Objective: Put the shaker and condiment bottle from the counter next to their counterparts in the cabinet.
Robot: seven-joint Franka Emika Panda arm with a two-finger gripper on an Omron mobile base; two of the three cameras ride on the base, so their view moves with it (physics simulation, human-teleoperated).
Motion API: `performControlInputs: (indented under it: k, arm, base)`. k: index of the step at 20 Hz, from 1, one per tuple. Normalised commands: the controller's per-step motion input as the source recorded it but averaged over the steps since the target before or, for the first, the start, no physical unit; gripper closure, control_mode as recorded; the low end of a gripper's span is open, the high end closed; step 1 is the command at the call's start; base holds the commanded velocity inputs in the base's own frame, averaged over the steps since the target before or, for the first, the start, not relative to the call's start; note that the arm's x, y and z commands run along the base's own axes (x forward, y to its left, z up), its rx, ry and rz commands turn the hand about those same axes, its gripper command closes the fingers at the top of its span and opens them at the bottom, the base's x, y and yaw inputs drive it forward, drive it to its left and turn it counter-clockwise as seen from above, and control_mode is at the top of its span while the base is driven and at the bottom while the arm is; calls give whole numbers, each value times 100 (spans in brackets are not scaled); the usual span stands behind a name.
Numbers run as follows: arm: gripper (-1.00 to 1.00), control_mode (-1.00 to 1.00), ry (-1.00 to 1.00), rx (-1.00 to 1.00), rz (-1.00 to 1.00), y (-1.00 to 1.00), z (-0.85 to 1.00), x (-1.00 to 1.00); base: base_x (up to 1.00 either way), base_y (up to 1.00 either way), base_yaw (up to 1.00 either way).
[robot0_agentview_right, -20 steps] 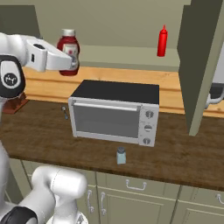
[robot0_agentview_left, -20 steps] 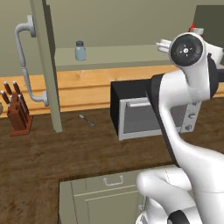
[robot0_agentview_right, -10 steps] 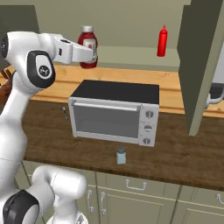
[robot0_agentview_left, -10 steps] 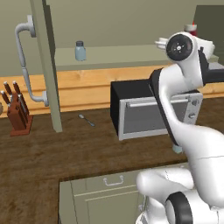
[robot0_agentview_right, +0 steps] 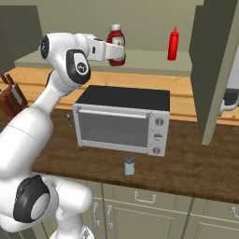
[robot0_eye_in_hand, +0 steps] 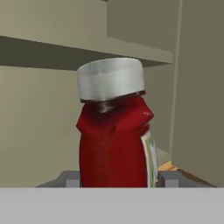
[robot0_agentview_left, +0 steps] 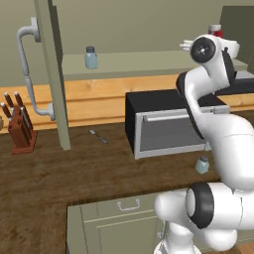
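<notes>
Cabinet (robot0_agentview_right: 140,63) open above the counter (robot0_agentview_right: 205,163), w/ the red squeeze bottle (robot0_agentview_right: 173,43) and a blue-grey shaker (robot0_agentview_left: 90,57) already on its shelf. Gripper (robot0_agentview_right: 116,51) pinches the condiment bottle (robot0_agentview_right: 115,45), held upright at shelf height, left of the squeeze bottle and well apart. Step in hand, I'd say: placing bottle no. 1. Next: carry it across beside the squeeze bottle, lower, let go (w/o knocking it). Shaker (robot0_agentview_right: 129,166) waits on the counter in front of the toaster oven (robot0_agentview_right: 122,119).

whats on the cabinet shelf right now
A blue-grey shaker stands on the shelf board, and a tall red squeeze bottle stands toward the other end. The gripper holds the condiment bottle in front; whether it touches down is hidden.
</notes>
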Motion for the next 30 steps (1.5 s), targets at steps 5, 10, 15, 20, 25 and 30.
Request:
performControlInputs:
  k: [5,10,15,20,25,30]
  arm:
    - [100,-100,0,-2,0,-40,-1,59]
    - [100,-100,0,0,0,-28,-7,53]
    - [100,-100,-1,0,0,-4,-11,41]
    - [100,-100,-7,0,0,-13,-13,34]
    - [100,-100,-4,0,0,-20,-9,27]
    - [100,-100,-1,0,0,-10,-4,31]
  base:
    - [0,0,0]
    - [0,0,0]
    - [0,0,0]
    - [0,0,0]
    - [0,0,0]
    - [0,0,0]
